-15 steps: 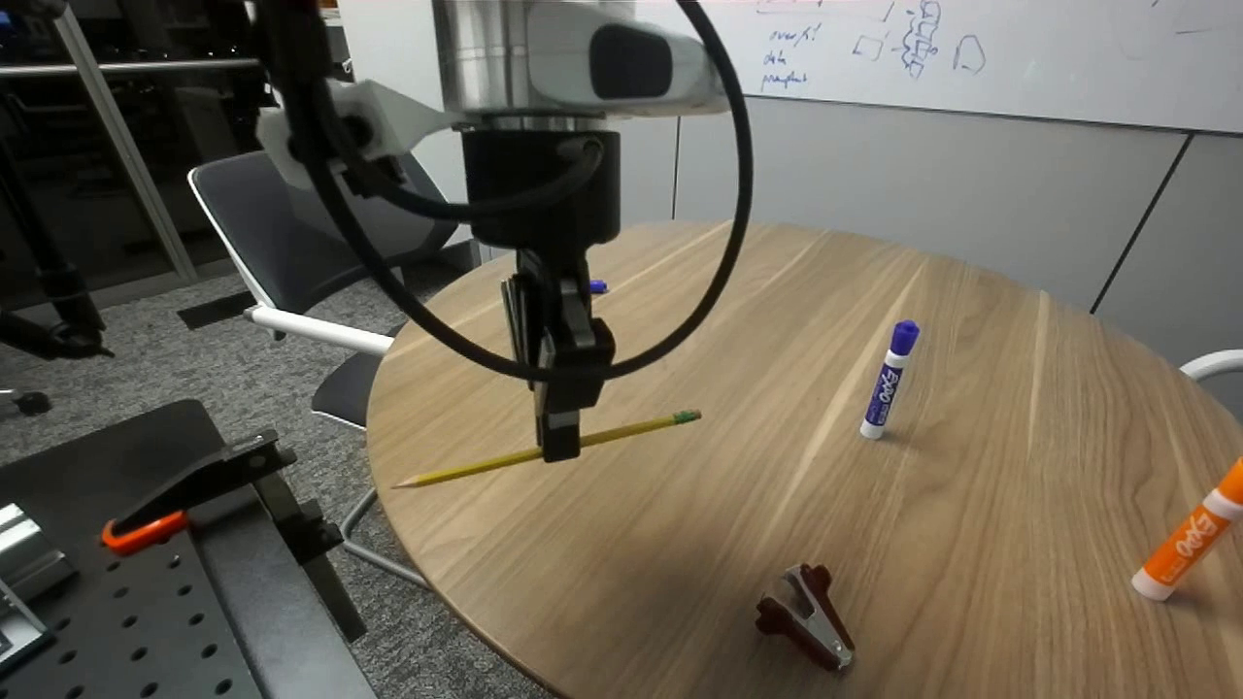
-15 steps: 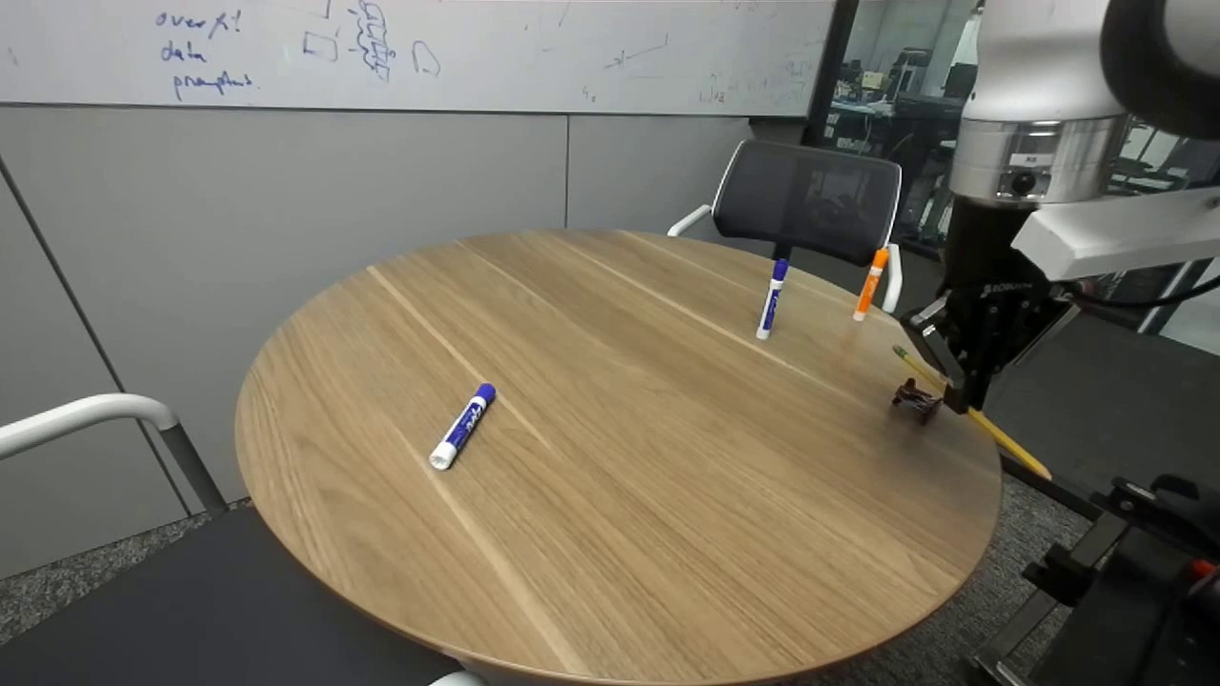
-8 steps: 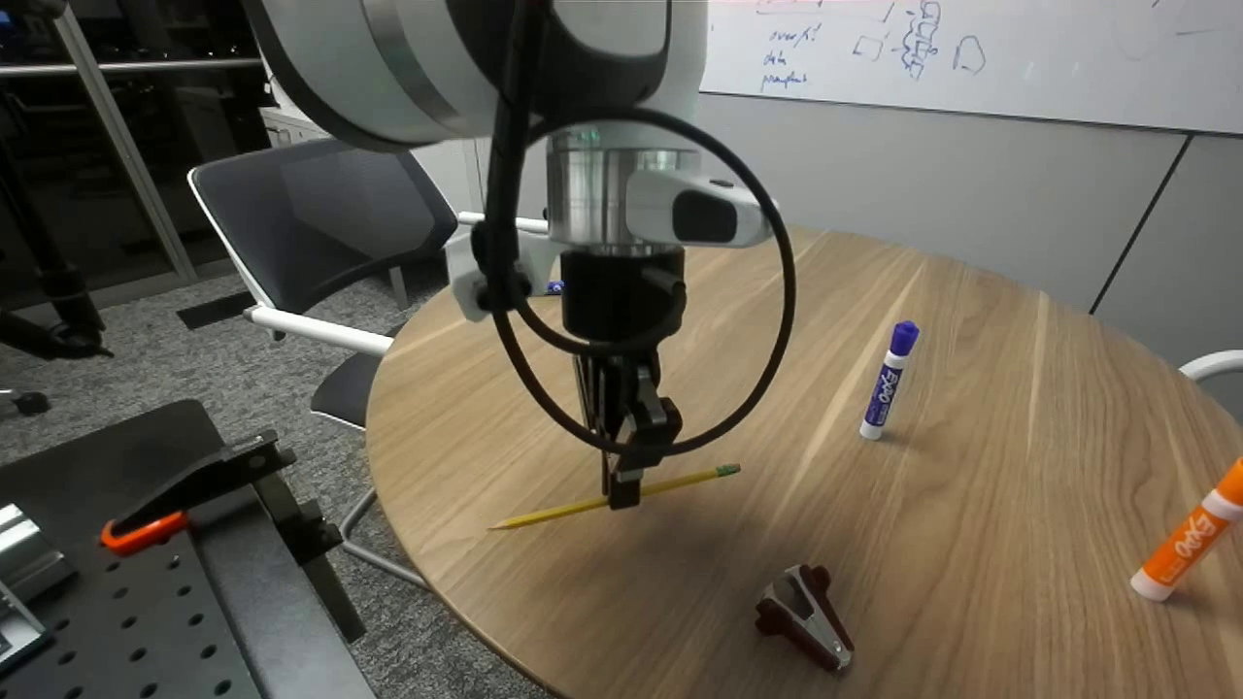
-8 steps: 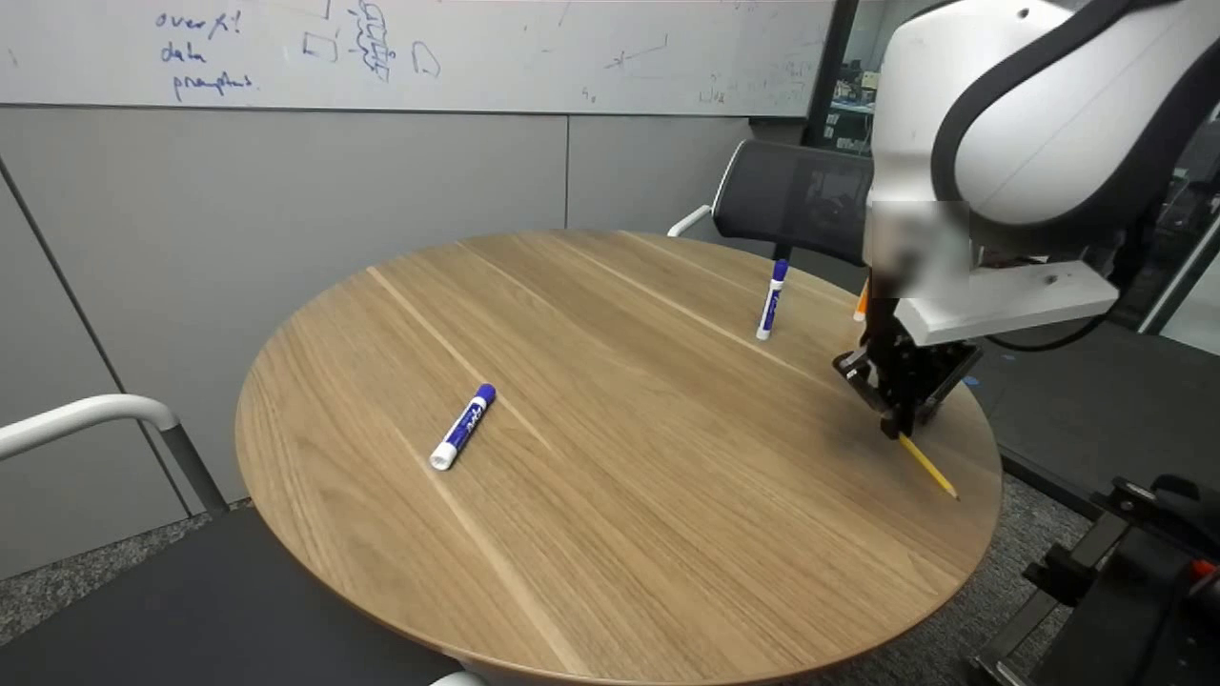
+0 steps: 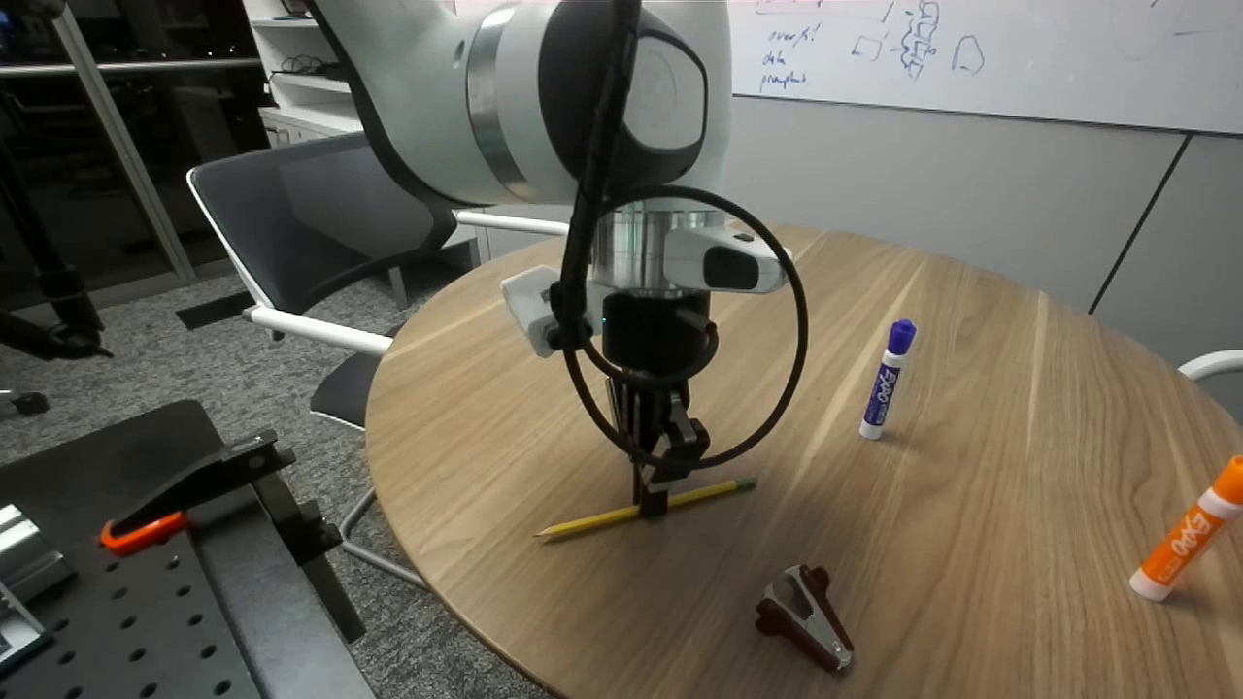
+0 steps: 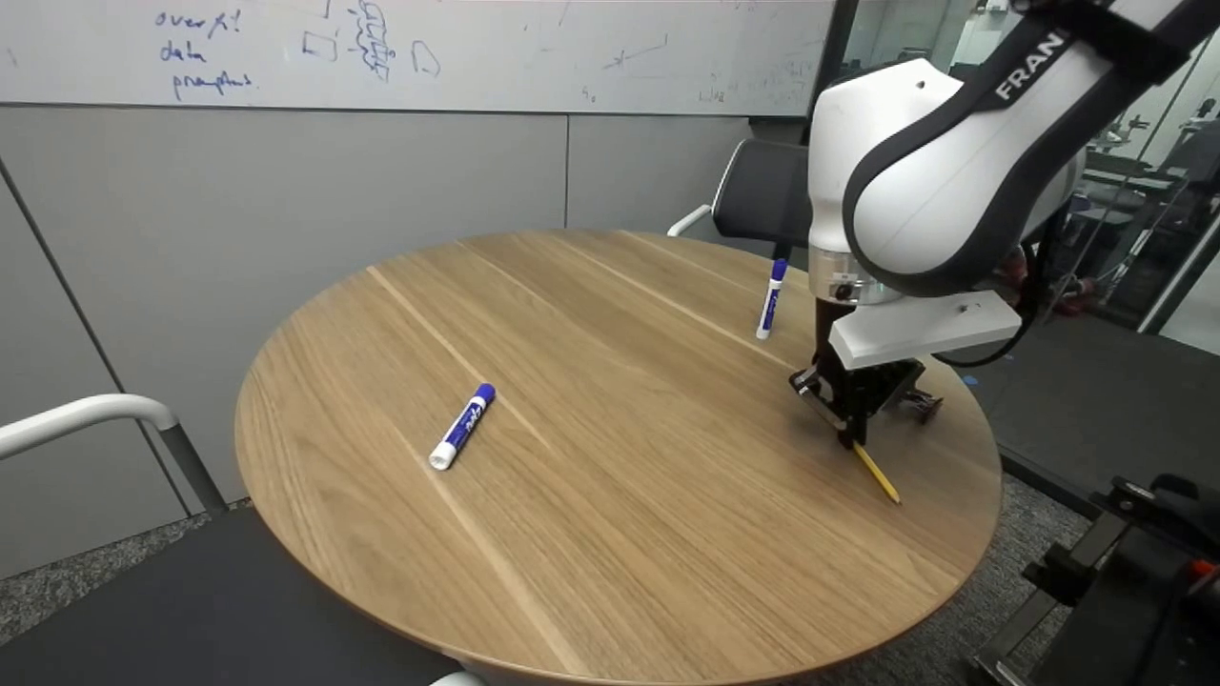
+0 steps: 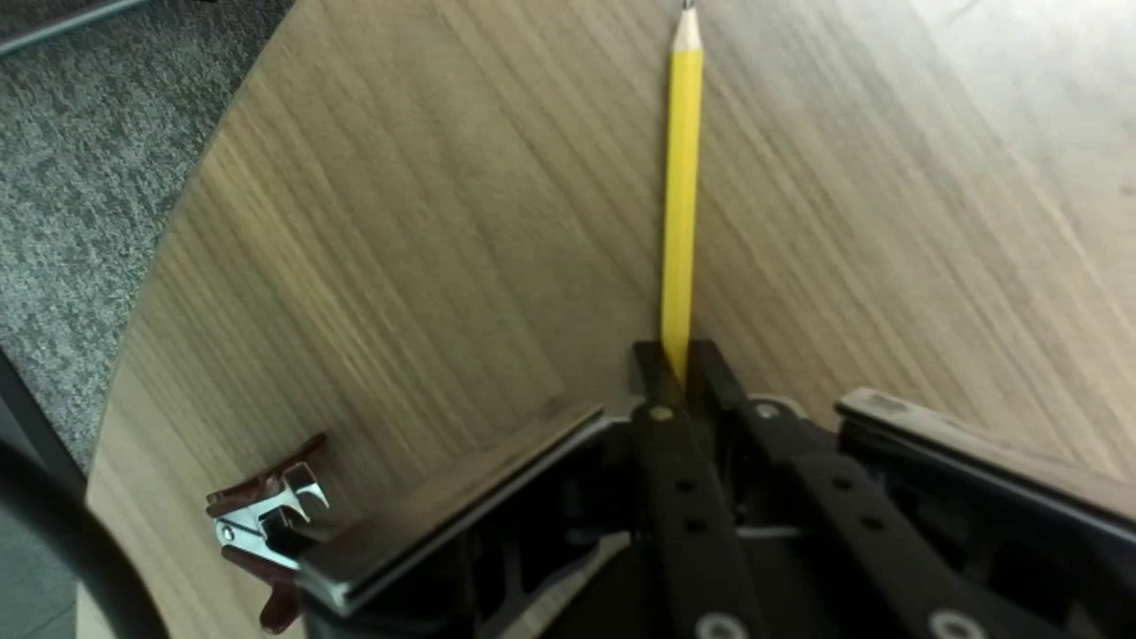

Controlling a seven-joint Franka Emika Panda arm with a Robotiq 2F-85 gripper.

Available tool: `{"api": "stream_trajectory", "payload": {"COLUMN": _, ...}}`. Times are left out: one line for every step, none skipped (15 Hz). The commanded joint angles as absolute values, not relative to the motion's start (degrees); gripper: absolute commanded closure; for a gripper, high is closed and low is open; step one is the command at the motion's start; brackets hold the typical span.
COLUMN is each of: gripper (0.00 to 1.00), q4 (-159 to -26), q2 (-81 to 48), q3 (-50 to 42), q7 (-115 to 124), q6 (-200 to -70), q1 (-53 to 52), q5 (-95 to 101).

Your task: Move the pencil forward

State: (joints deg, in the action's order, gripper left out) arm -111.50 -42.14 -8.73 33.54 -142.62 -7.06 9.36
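Note:
The pencil (image 5: 592,522) is long, thin and yellow with a green eraser end. My gripper (image 5: 654,503) points down and is shut on the pencil near its middle. In an exterior view (image 6: 877,474) the tip half of the pencil shows; the eraser end is hidden behind the gripper (image 6: 851,440). In the wrist view the pencil (image 7: 681,195) runs out from between the fingertips (image 7: 682,359), its tip at the top edge. The pencil is level, at or just above the table; I cannot tell if it touches.
A dark red staple remover (image 5: 806,618) lies near the gripper, also in the wrist view (image 7: 266,524). A blue-and-white marker (image 5: 886,379) and an orange-and-white marker (image 5: 1190,529) stand on the round table. Another blue-and-white marker (image 6: 463,426) lies across it. A chair (image 5: 320,214) stands behind.
My gripper has carried the pencil from the table's edge further in over the table and lowered it. It stays shut on the pencil throughout. The markers and staple remover have not moved.

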Motion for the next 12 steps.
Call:
{"api": "stream_trajectory", "payload": {"gripper": 0.67, "q4": -110.11, "q2": -43.57, "q3": -8.12, "q7": 30.53, "q6": -139.62, "q1": -6.93, "q5": 6.4}}
{"api": "stream_trajectory", "payload": {"gripper": 0.66, "q4": -110.5, "q2": -42.96, "q3": -7.86, "q7": 29.78, "q6": -139.15, "q1": -6.8, "q5": 5.94}}
{"api": "stream_trajectory", "payload": {"gripper": 0.6, "q4": -111.19, "q2": -42.06, "q3": -7.55, "q7": 28.89, "q6": -138.63, "q1": -6.71, "q5": 5.38}}
{"api": "stream_trajectory", "payload": {"gripper": 0.53, "q4": -112.32, "q2": -40.54, "q3": -7.31, "q7": 27.98, "q6": -138.4, "q1": -6.81, "q5": 4.84}}
{"api": "stream_trajectory", "payload": {"gripper": 0.46, "q4": -113.93, "q2": -38.57, "q3": -7.08, "q7": 27.15, "q6": -138.43, "q1": -6.96, "q5": 4.43}}
{"api": "stream_trajectory", "payload": {"gripper": 0.38, "q4": -115.91, "q2": -36.12, "q3": -6.61, "q7": 25.98, "q6": -138.81, "q1": -6.86, "q5": 3.96}}
{"api": "stream_trajectory", "payload": {"gripper": 0.31, "q4": -119.29, "q2": -32.28, "q3": -5.5, "q7": 23.62, "q6": -139.87, "q1": -6.01, "q5": 2.94}}
{"api": "stream_trajectory", "payload": {"gripper": 0.25, "q4": -122.44, "q2": -28.34, "q3": -3.29, "q7": 19.79, "q6": -141.7, "q1": -3.87, "q5": 0.39}}
{"api": "stream_trajectory", "payload": {"gripper": 0.16, "q4": -114.65, "q2": -37.51, "q3": -6.61, "q7": 24.74, "q6": -139.96, "q1": -7.0, "q5": 2.81}}
{"api": "stream_trajectory", "payload": {"gripper": 0.35, "q4": -115.98, "q2": -35.49, "q3": -6.14, "q7": 24.11, "q6": -140.01, "q1": -6.79, "q5": 2.46}}
{"api": "stream_trajectory", "payload": {"gripper": 0.26, "q4": -116.14, "q2": -35.02, "q3": -6.18, "q7": 24.19, "q6": -139.81, "q1": -6.8, "q5": 2.52}}
{"api": "stream_trajectory", "payload": {"gripper": 0.19, "q4": -116.03, "q2": -35.39, "q3": -6.29, "q7": 24.19, "q6": -139.82, "q1": -6.79, "q5": 2.52}}
